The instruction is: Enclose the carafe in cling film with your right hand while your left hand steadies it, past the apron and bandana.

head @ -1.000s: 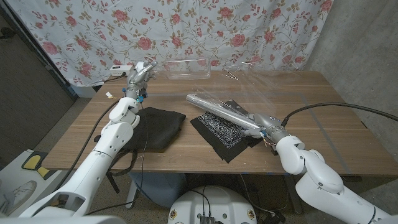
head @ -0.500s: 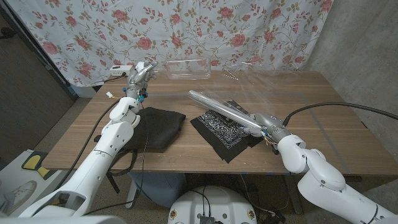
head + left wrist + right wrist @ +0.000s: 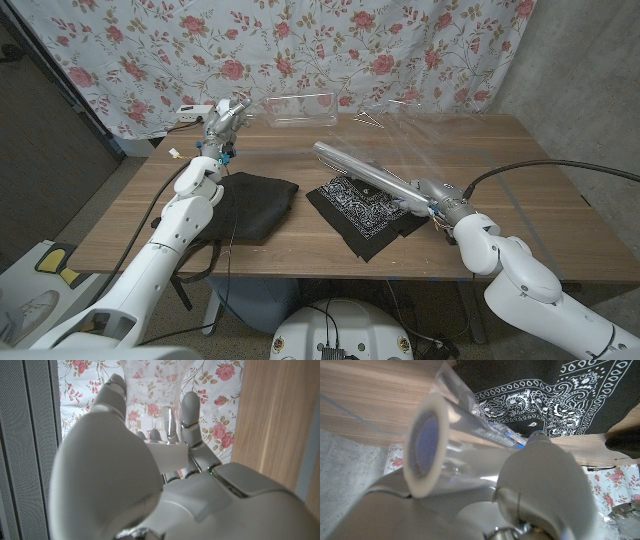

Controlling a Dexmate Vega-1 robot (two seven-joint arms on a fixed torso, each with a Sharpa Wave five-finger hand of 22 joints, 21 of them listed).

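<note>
Right hand (image 3: 432,198), seen from the head camera, grips a cling film roll (image 3: 362,175) raised above the bandana (image 3: 357,211), ready to unroll, while the left hand (image 3: 226,117) clasps the clear carafe (image 3: 234,110) at the table's far-left edge beyond the dark apron (image 3: 250,205). Left wrist camera: fingers (image 3: 191,415) wrap the carafe (image 3: 160,400), apparently steadying it. Right wrist camera: the roll (image 3: 427,450) lies clamped in the hand (image 3: 540,485).

No readable text, labels or numbers anywhere.

The black square cloth bandana (image 3: 362,212) on the wooden counter (image 3: 530,190) carries only a white paisley print, the backdrop curtain (image 3: 300,45) only red and pink roses with leaves and stems, and the shiny roll of clear cling film (image 3: 445,455) shows a faint printed strip, too blurred to read.
</note>
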